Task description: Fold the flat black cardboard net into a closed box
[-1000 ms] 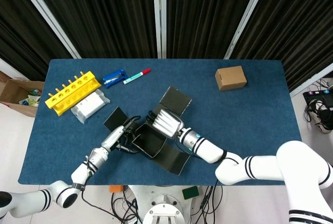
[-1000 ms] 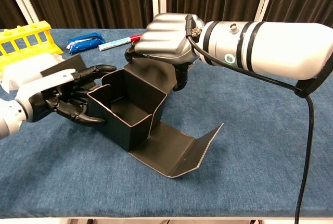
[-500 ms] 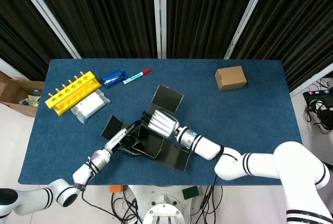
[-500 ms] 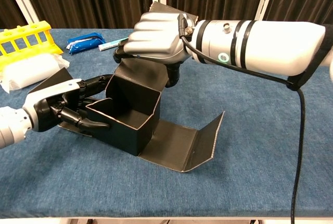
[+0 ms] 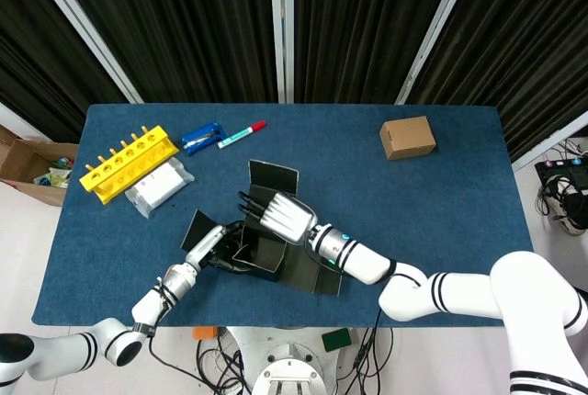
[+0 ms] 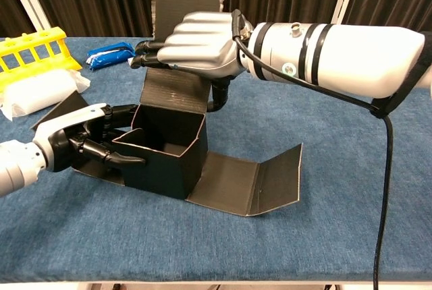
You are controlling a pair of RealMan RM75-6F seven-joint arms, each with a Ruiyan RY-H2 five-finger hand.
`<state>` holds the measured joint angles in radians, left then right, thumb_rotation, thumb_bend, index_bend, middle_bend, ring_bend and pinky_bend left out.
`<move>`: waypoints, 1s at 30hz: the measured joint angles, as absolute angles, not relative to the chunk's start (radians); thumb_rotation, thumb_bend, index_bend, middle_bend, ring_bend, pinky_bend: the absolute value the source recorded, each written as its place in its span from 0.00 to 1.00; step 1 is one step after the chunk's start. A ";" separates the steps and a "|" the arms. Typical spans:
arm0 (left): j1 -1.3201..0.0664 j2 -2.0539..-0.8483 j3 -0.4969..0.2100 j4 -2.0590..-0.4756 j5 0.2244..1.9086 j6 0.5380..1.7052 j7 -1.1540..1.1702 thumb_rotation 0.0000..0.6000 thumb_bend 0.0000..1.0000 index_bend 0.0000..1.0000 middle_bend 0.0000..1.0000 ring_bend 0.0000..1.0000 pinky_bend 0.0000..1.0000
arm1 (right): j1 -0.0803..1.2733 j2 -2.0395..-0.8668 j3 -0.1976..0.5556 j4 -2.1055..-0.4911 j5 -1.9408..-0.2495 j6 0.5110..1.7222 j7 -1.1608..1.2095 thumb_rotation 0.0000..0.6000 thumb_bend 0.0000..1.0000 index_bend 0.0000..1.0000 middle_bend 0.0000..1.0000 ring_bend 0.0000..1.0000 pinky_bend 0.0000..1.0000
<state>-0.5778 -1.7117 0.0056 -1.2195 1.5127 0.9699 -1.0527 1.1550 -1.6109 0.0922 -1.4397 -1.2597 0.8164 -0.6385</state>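
Nearest to us, our left hand (image 6: 71, 143) grips the open side of the black cardboard box (image 6: 165, 158), fingers and thumb outside its back and front walls. Just beyond and above it, our right hand (image 6: 196, 46) presses the raised lid flap (image 6: 185, 7) between fingers and thumb (that flap stands upright behind the box). Beside the right hand's wrist, another flap (image 6: 253, 185) lies on the blue table (image 6: 337, 189), its end turned up. Farther off, left of both hands, sit the yellow rack (image 6: 30, 50) and blue packet (image 6: 111, 55).

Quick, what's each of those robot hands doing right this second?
Left hand: holds the left side of the black cardboard box.
Right hand: grips the box's raised back flap.
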 measured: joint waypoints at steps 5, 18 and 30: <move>-0.577 -1.699 0.000 -1.239 1.502 0.965 -1.046 1.00 0.00 0.28 0.30 0.56 0.73 | 1.137 -1.600 0.104 -1.465 -1.256 0.828 -0.607 1.00 0.08 0.00 0.00 0.69 1.00; -0.538 -1.561 -0.034 -1.378 1.461 1.001 -1.178 1.00 0.00 0.31 0.33 0.58 0.75 | 0.966 -1.459 0.111 -1.602 -1.433 1.116 -0.265 1.00 0.09 0.00 0.03 0.70 1.00; -0.507 -1.394 -0.090 -1.540 1.463 1.036 -1.571 1.00 0.00 0.31 0.33 0.58 0.75 | 0.701 -1.398 0.078 -1.491 -1.618 1.511 0.181 1.00 0.13 0.00 0.06 0.71 1.00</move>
<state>-0.5068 -1.3939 -0.0895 -1.5399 1.4629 1.0356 -1.5714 0.7008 -1.3980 0.0777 -1.4907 -1.6175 1.5105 0.1806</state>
